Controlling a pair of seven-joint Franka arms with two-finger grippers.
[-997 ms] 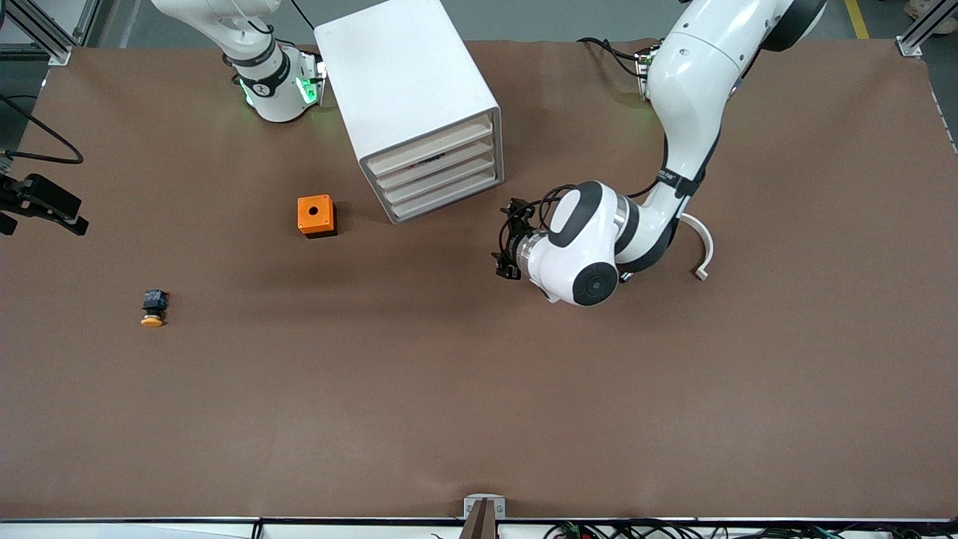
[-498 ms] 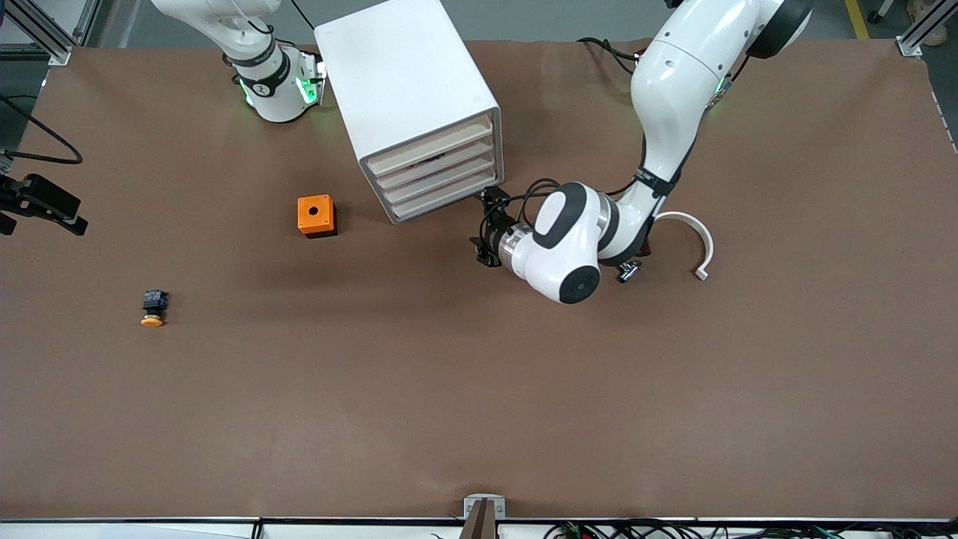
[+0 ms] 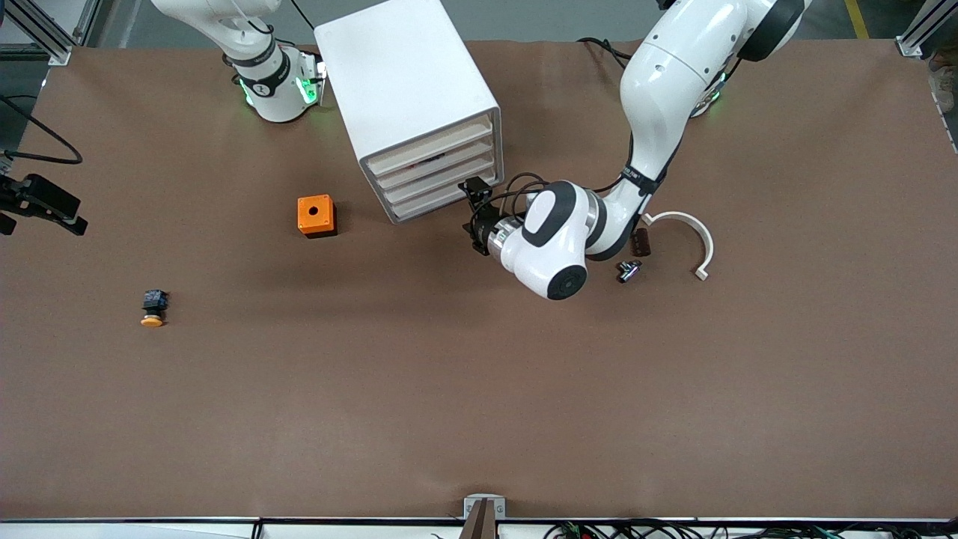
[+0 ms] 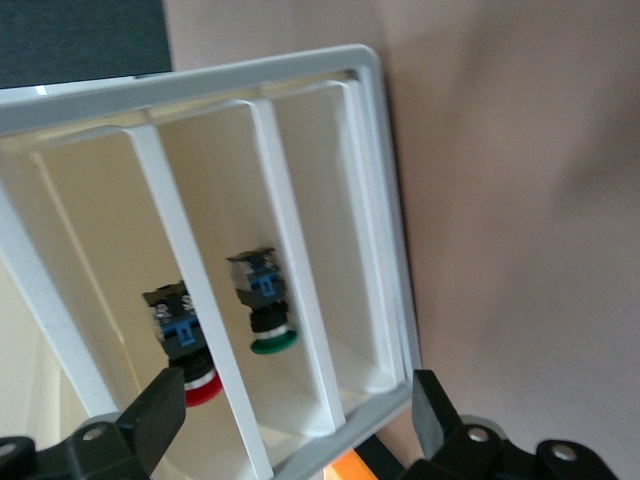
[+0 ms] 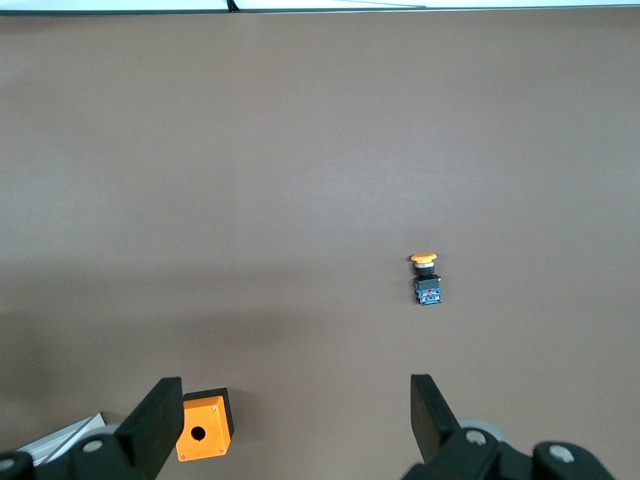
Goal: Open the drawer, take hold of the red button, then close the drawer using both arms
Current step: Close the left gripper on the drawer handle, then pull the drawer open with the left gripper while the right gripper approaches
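A white cabinet (image 3: pixel 408 90) stands near the robots' bases, and all of its several drawers (image 3: pixel 438 176) are shut. My left gripper (image 3: pixel 473 217) hovers open just in front of the lowest drawers, at the corner toward the left arm's end. In the left wrist view the left gripper (image 4: pixel 290 405) faces the drawer fronts with nothing between its fingers (image 4: pixel 160 415). The button (image 4: pixel 187 350), red-capped, shows inside one drawer, with a green-capped one (image 4: pixel 265 310) in the drawer beside it. My right gripper (image 5: pixel 290 400) is open high over the table and shows at the left edge of the front view.
An orange box with a hole (image 3: pixel 316 215) sits beside the cabinet toward the right arm's end. A yellow-capped button (image 3: pixel 153 308) lies nearer the front camera. A white curved piece (image 3: pixel 695 223) and two small dark parts (image 3: pixel 629 269) lie by the left arm.
The left arm has swung toward the cabinet, bringing its gripper close to the lower drawer fronts and uncovering the small dark parts. The right arm has not visibly moved.
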